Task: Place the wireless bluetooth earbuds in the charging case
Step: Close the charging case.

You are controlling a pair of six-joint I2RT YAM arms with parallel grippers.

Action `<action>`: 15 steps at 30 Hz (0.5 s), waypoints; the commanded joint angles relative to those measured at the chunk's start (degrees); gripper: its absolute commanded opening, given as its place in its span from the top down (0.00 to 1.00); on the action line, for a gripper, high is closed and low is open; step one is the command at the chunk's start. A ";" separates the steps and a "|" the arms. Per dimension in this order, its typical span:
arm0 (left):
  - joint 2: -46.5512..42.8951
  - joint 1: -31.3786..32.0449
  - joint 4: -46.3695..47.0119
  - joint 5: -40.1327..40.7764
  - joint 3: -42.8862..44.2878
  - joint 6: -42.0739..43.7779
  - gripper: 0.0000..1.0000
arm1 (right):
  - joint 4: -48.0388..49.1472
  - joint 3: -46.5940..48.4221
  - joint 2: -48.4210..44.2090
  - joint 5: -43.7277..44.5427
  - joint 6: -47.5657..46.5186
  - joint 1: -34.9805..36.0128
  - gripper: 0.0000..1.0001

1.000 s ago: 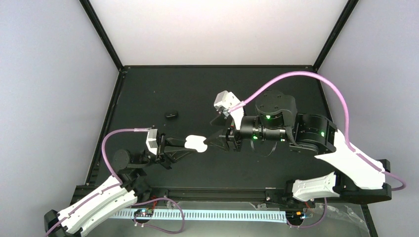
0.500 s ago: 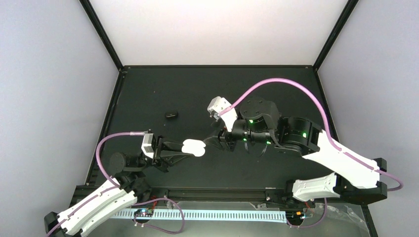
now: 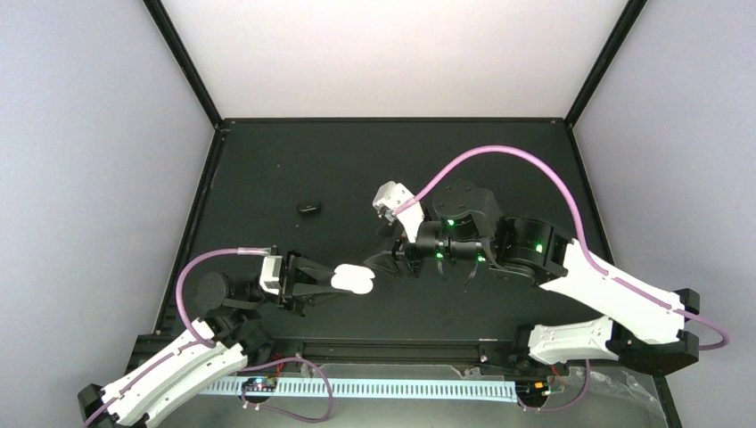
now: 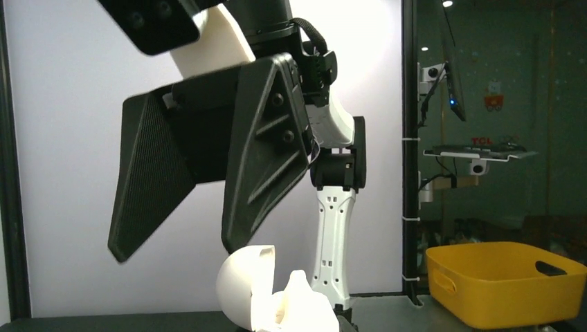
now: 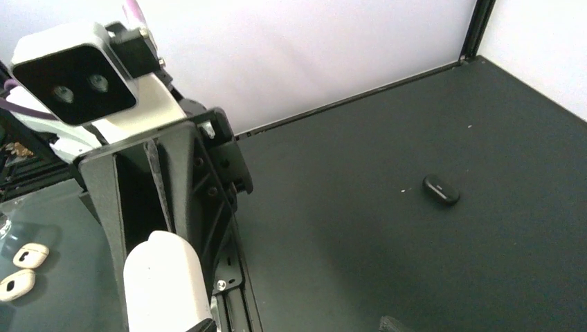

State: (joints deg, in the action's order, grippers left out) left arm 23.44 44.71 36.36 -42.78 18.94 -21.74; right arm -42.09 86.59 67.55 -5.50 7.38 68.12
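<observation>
Two white earbuds [image 5: 31, 254] lie just off the worktop's near edge. Above that edge, left of centre, the left gripper [image 3: 335, 281] is clamped on the open charging case [image 3: 355, 278], holding it aloft. The right gripper [image 3: 382, 260] hovers just beside it; whether its fingers are parted or pinching a bud cannot be told. A small black pill-shaped object sits toward the far-left corner. A nudge could twist the case loose, or a bud could miss its socket and fall.
</observation>
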 commanded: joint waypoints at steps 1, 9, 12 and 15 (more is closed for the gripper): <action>1.10 0.29 -0.31 -1.99 3.19 2.51 0.99 | 2.66 -2.25 -0.45 -0.59 -0.80 -0.09 0.40; 3.10 0.29 0.08 -1.36 3.59 2.15 0.99 | 6.70 -8.55 -1.93 9.69 2.00 -1.07 0.37; 2.88 0.30 -0.83 -1.27 3.78 2.62 0.98 | 8.08 -9.93 -2.75 7.12 3.04 -1.10 0.37; 2.69 0.34 -1.30 -1.01 3.82 2.90 0.98 | 9.46 -11.71 -3.97 4.66 3.47 -1.06 0.37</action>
State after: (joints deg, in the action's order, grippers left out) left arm 26.37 44.71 35.33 -43.53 19.81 -20.23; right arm -36.01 76.60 65.49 1.96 9.34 67.37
